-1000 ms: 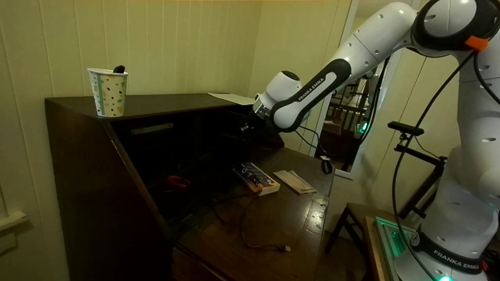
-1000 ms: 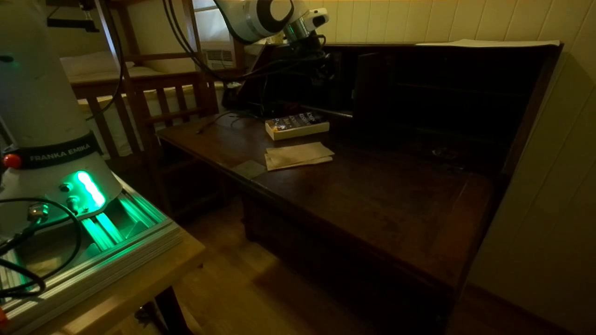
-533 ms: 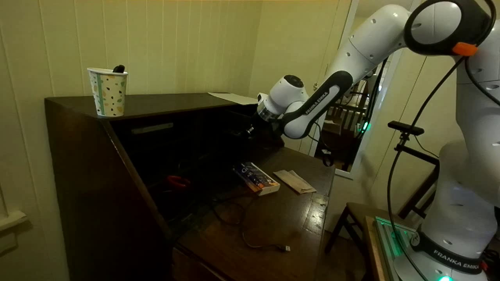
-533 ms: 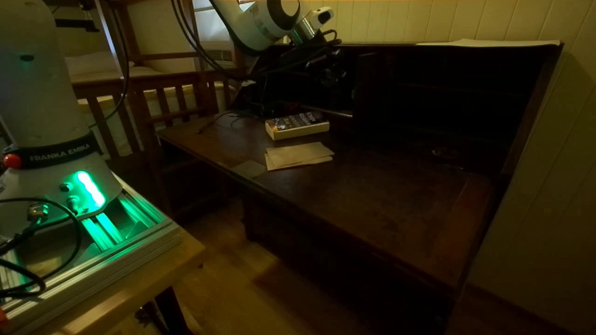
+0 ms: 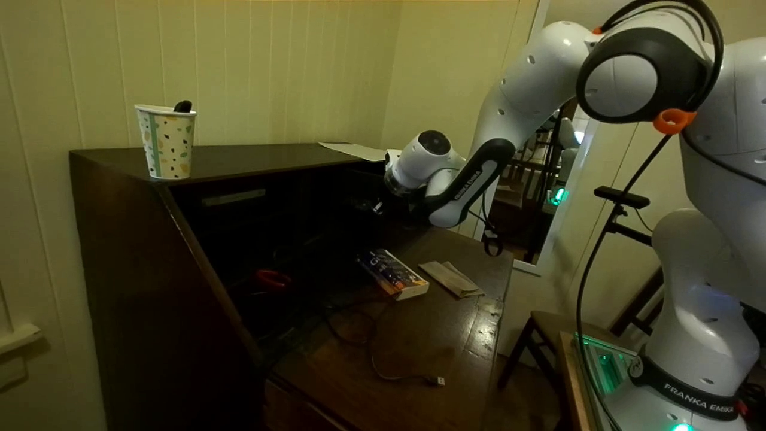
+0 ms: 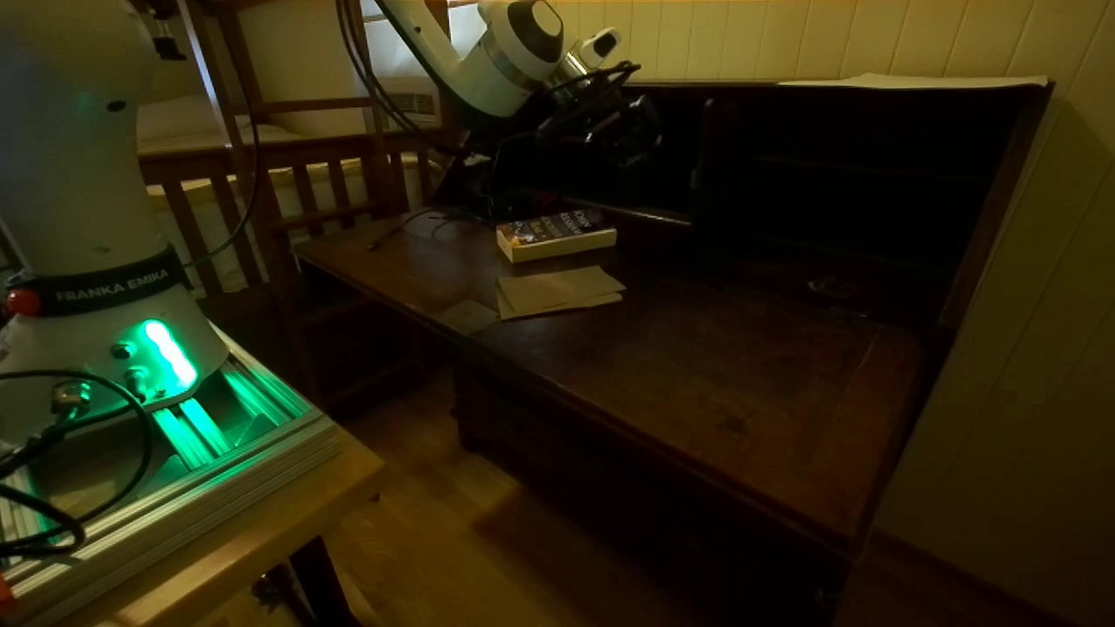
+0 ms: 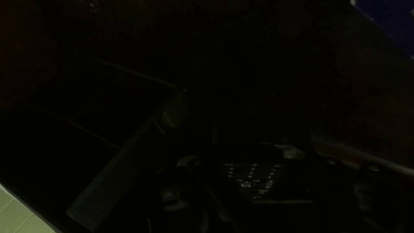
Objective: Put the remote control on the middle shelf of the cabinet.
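Note:
The dark brown cabinet (image 5: 137, 287) shows in both exterior views with its desk board (image 6: 697, 366) folded out. My gripper (image 5: 377, 206) is at its shadowy opening, above the book; in an exterior view the gripper (image 6: 640, 131) stands beside an upright inner panel (image 6: 706, 157). In the very dark wrist view the black remote control (image 7: 252, 176), with rows of pale buttons, sits between the fingers of the gripper (image 7: 240, 156), which is shut on it. Shelf dividers (image 7: 93, 134) show to its left. Which shelf level the remote faces I cannot tell.
A paper cup (image 5: 167, 146) with a black item in it stands on the cabinet top, near a white sheet (image 5: 356, 151). On the board lie a book (image 5: 395, 275), folded papers (image 5: 452, 279) and a cable (image 5: 389, 377). Red handles (image 5: 272, 279) show inside.
The arm has bent lower, and in an exterior view the gripper has moved right and slightly down. The inner panel beside it has shifted right. The remote control's earlier position does not show.

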